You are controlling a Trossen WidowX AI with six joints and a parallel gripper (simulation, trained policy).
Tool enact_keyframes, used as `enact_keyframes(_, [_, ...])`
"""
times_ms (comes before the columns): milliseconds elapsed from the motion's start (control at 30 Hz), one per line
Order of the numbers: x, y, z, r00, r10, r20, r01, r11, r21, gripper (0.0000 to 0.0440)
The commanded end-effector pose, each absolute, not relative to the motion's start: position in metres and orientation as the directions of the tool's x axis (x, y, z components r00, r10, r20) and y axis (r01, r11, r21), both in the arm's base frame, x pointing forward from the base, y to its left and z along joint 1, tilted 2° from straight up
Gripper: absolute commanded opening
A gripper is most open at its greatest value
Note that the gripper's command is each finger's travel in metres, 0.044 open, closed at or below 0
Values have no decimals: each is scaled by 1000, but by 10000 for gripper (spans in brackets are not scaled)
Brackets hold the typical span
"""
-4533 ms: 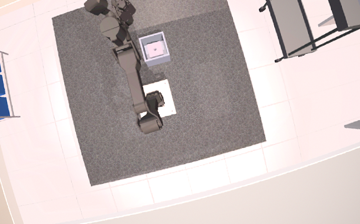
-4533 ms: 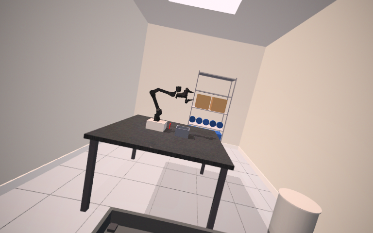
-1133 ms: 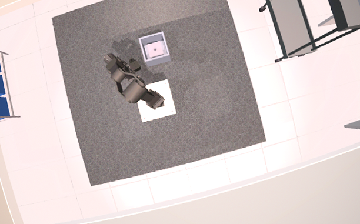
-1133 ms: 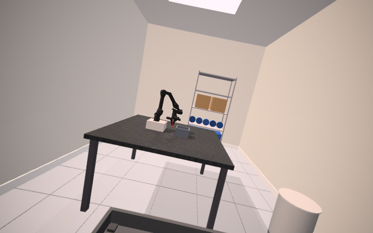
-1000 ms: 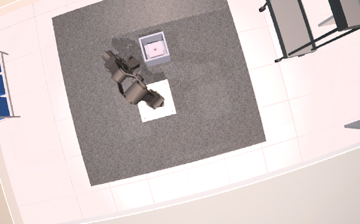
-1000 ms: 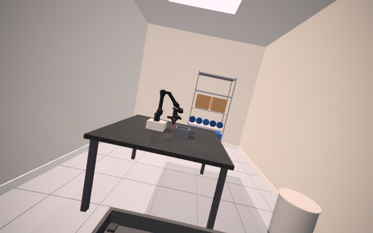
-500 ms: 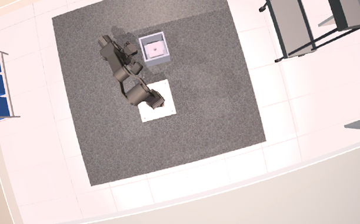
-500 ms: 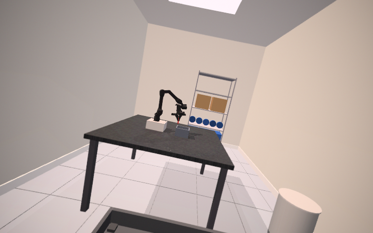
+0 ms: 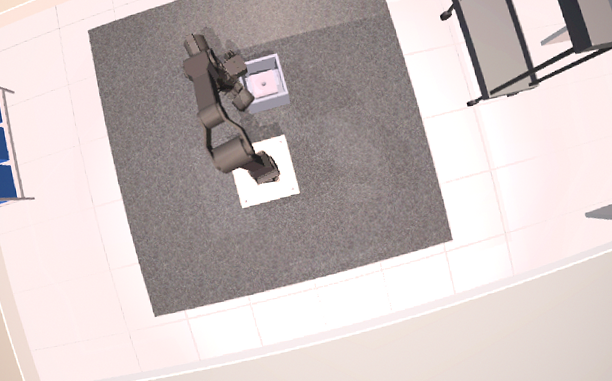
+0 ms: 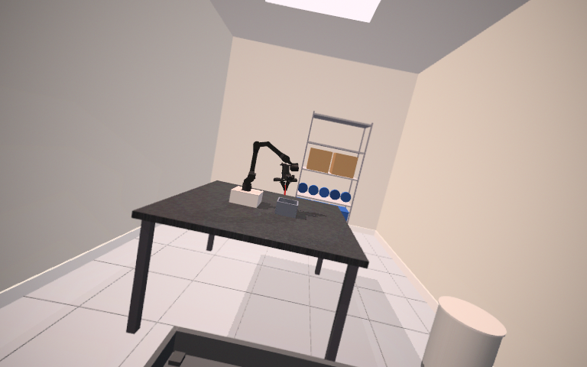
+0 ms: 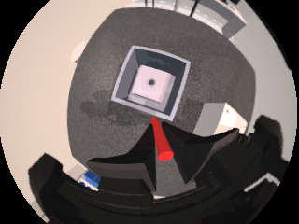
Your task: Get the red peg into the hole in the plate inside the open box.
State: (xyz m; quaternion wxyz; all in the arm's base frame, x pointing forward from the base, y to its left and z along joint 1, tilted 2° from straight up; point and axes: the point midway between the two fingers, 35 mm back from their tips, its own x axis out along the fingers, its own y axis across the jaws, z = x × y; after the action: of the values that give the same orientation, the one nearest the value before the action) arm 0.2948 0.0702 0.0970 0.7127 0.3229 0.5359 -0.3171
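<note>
End effector [image 10: 285, 186] [image 11: 157, 125] grasps the red peg [image 10: 285, 189] [image 11: 162, 140], lower end projecting, above the tabletop [image 9: 349, 169] [image 10: 242, 220] [image 11: 224, 70] near the open box [image 9: 269, 103] [image 10: 286, 208] [image 11: 122, 77], presumably leaving that end free for insertion.

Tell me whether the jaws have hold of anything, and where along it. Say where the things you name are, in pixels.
They hold the red peg [image 10: 285, 188] [image 11: 162, 140], gripped along its side, with one end sticking out below the jaws; the exact height of the hold can't be told.
</note>
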Motion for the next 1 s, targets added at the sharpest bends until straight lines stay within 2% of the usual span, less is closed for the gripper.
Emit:
enact_keyframes(0, [304, 60, 97, 226, -115, -967, 807, 578, 120, 0])
enact_keyframes(833, [348, -4, 56, 163, -100, -981, 871, 481, 96, 10])
enact_keyframes(900, [349, -6, 48, 150, -98, -984, 871, 483, 85, 27])
enact_keyframes(967, [350, -8, 40, 138, -97, -986, 869, 489, 74, 73])
